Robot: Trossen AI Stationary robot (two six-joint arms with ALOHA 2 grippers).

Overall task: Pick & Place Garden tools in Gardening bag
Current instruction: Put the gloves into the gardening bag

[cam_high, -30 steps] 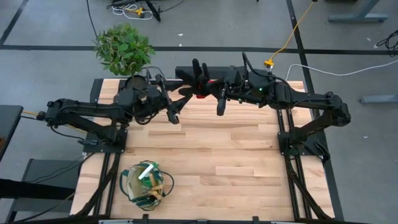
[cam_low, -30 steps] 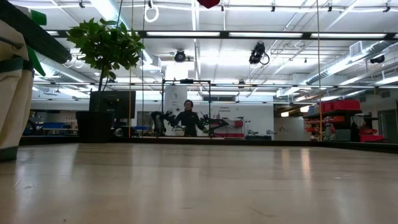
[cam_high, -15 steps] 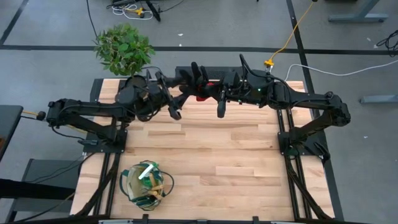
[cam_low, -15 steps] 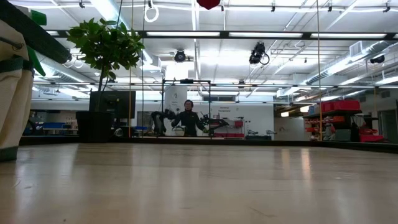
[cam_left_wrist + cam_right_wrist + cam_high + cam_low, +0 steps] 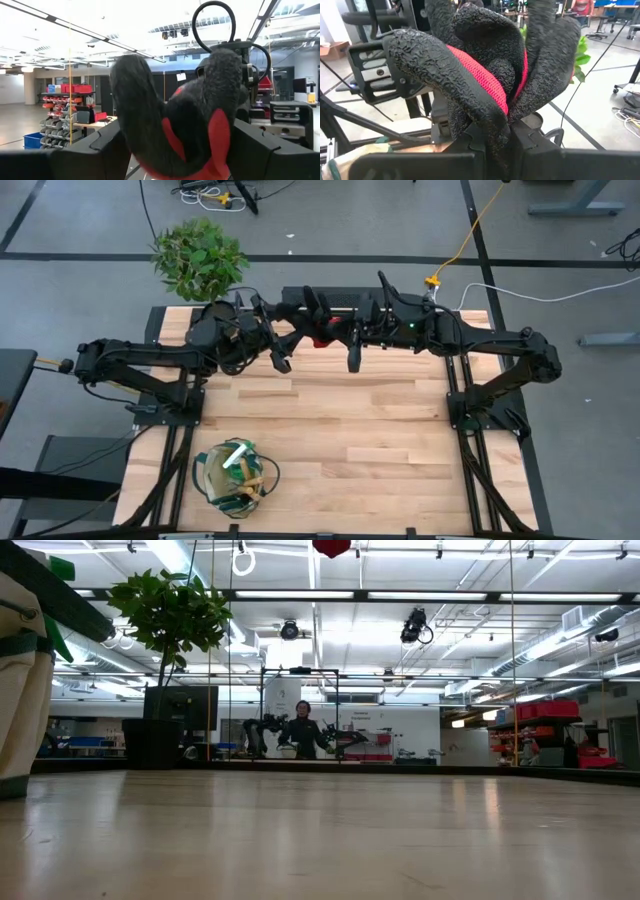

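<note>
Right gripper [image 5: 492,137] is clamped on the glove [image 5: 322,330], upper centre of the frame; left gripper [image 5: 175,150] gapes around it. Handover underway; next, left closes, then carries it to the bag [image 5: 232,473], lower left.

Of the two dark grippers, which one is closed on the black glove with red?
The right gripper: its jaws pinch the black and red glove. The left gripper is open beside the glove, not gripping it.
</note>
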